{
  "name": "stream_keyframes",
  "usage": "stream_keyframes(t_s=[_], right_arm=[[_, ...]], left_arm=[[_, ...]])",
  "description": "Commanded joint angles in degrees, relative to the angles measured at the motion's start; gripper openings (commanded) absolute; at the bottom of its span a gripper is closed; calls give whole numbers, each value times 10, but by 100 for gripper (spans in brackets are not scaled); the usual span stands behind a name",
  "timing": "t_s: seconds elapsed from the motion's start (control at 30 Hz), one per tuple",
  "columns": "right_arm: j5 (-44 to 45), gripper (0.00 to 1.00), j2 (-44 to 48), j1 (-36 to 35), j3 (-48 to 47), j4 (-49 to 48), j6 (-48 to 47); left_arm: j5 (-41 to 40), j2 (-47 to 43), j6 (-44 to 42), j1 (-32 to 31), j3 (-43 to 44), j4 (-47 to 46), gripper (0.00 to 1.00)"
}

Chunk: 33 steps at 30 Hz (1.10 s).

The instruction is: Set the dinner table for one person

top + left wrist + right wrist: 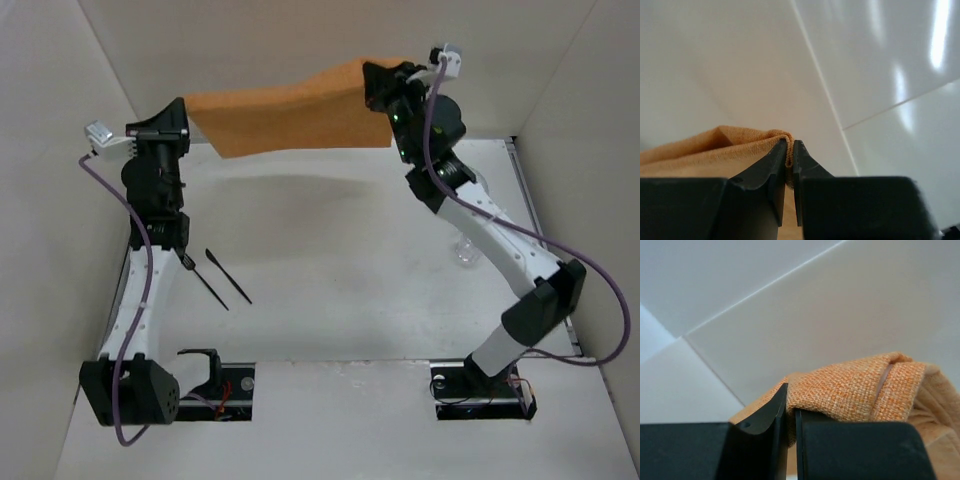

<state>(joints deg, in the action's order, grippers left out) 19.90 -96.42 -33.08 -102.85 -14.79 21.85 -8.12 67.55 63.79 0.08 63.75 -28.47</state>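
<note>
A clear glass is standing on the desk, nearward of the right end of the orange cloth mat and partly hidden behind the right arm; what it holds cannot be told. The mat is hanging in the air above the far part of the white desk, spanning between both arms. The left fingers are pinching the mat's left corner, narrowed onto a fold of fabric. The right fingers are clamping the mat's right corner likewise, the weave bunching over them. Two slim black utensils are lying side by side on the desk, nearward of the mat's left end, just beside the left arm.
</note>
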Motion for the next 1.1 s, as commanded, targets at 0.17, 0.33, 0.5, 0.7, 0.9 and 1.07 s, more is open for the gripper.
stream_keyframes(t_s=[0.17,0.33,0.5,0.7,0.9,1.07], right_arm=[[-56,6,119,-19,485,-196,44],[-117,7,187,-74,666,-204,97],[-118,8,255,-136,737,-148,153],[-116,7,281,-95,645,-37,169],[-140,5,108,13,354,13,128],[-150,2,-90,84,-40,130,83]], left_arm=[[-18,-70,40,-26,-347,-127,0],[55,-184,70,22,-507,-79,0],[115,-366,43,48,-528,136,0],[87,-352,14,42,-472,167,0],[-3,-108,32,9,-304,0,0],[13,137,8,1,11,1,0]])
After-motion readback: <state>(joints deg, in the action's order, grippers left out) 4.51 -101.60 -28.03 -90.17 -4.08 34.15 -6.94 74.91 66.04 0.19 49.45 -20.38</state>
